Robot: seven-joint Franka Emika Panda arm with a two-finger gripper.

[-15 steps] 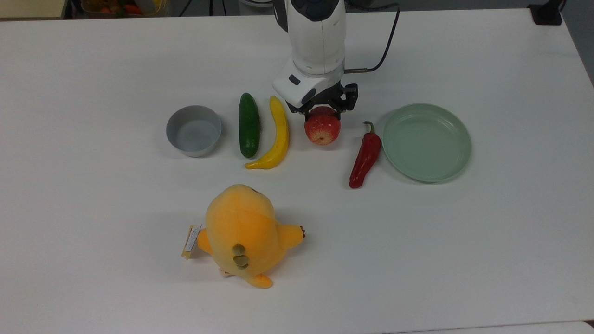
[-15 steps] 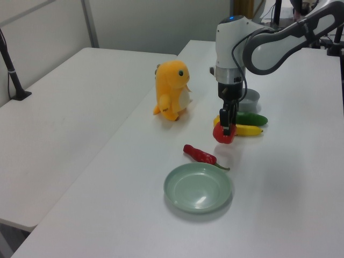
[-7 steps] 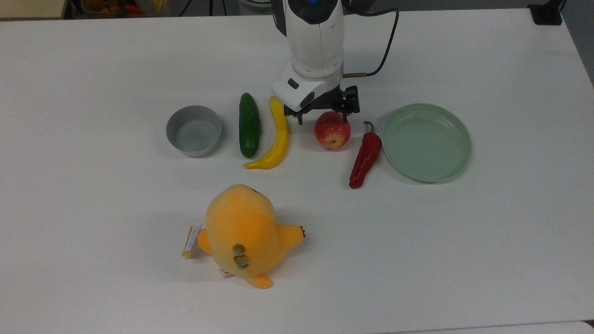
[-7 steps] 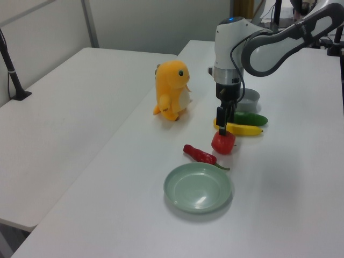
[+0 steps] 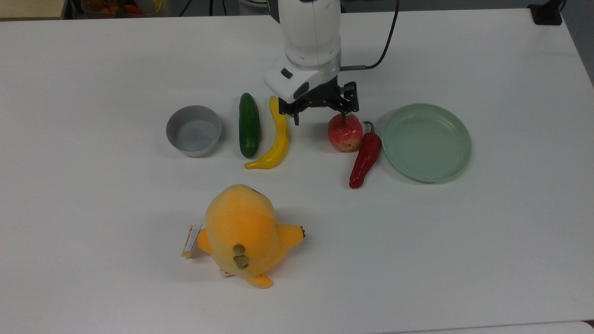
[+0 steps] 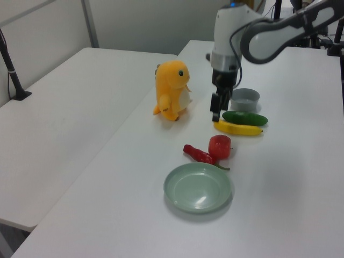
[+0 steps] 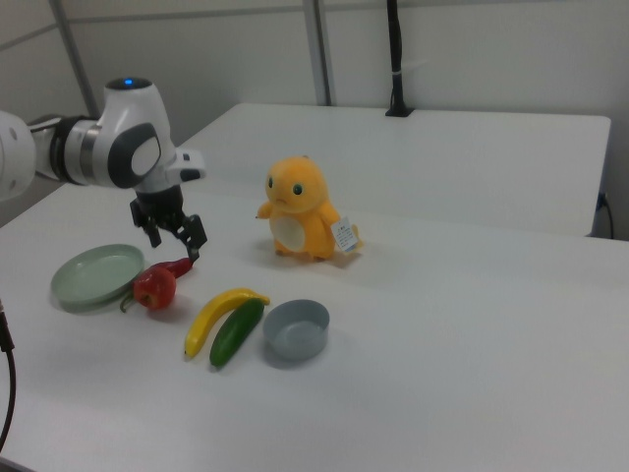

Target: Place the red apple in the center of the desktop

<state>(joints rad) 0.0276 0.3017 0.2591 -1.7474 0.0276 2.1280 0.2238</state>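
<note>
Resting on the white table (image 5: 464, 241), the red apple (image 5: 345, 132) is touching the chili pepper (image 5: 365, 157) beside the green plate (image 5: 457, 153), while the gripper (image 5: 320, 113) is hovering above with fingers (image 5: 295, 118) spread wide, holding nothing.

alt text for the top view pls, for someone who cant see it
A white robot arm's open black gripper hovers above a white desktop, beside a round red apple touching a dark-red chili pepper. The row also holds grey bowl, cucumber, banana, pale-green plate.
</note>
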